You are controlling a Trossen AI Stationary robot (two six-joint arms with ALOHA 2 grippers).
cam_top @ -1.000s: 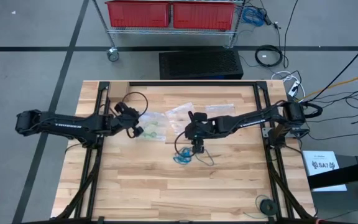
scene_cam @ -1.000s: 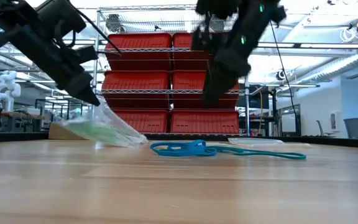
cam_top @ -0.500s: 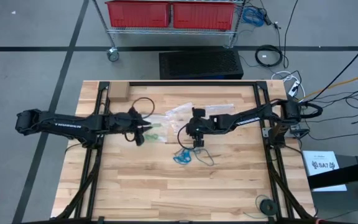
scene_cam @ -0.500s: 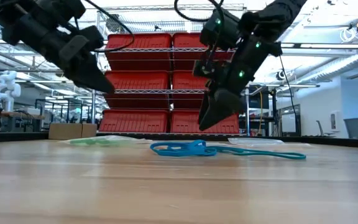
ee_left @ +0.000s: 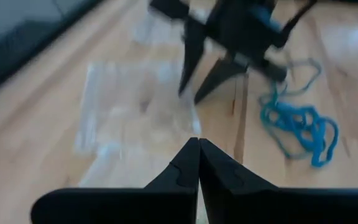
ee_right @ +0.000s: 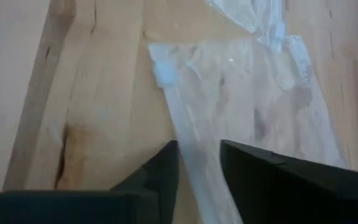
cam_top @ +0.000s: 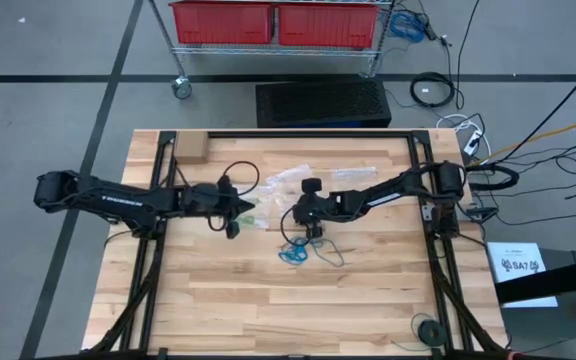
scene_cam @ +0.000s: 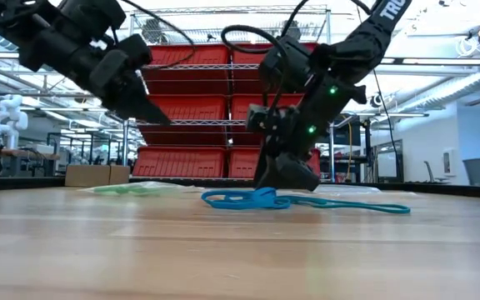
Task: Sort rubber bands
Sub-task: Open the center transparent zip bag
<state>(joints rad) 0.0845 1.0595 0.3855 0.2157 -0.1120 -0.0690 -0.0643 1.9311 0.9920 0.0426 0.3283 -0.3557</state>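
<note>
Blue rubber bands (cam_top: 293,252) lie tangled on the wooden table, beside a teal one (scene_cam: 365,206). Green bands show inside a clear flat bag (cam_top: 246,212) that lies on the table. My left gripper (ee_left: 198,146) is shut on nothing and hangs above that bag (scene_cam: 132,190). My right gripper (ee_right: 199,162) is low over the table just beyond the blue bands (scene_cam: 240,198). It is open, with the edge of another clear bag (ee_right: 191,134) running between its fingers. I cannot tell whether the fingers touch it.
One more clear bag lies toward the far edge. A cardboard block (cam_top: 188,148) sits at the far left corner. A small round object (cam_top: 428,328) is at the near right. Black frame rails (cam_top: 158,250) run along both sides.
My right gripper has come down from high above the table to just above it, shifting slightly toward the far edge. My left gripper has moved toward the table's right. The bag with green bands, tilted up under the left gripper a second ago, now lies flat.
</note>
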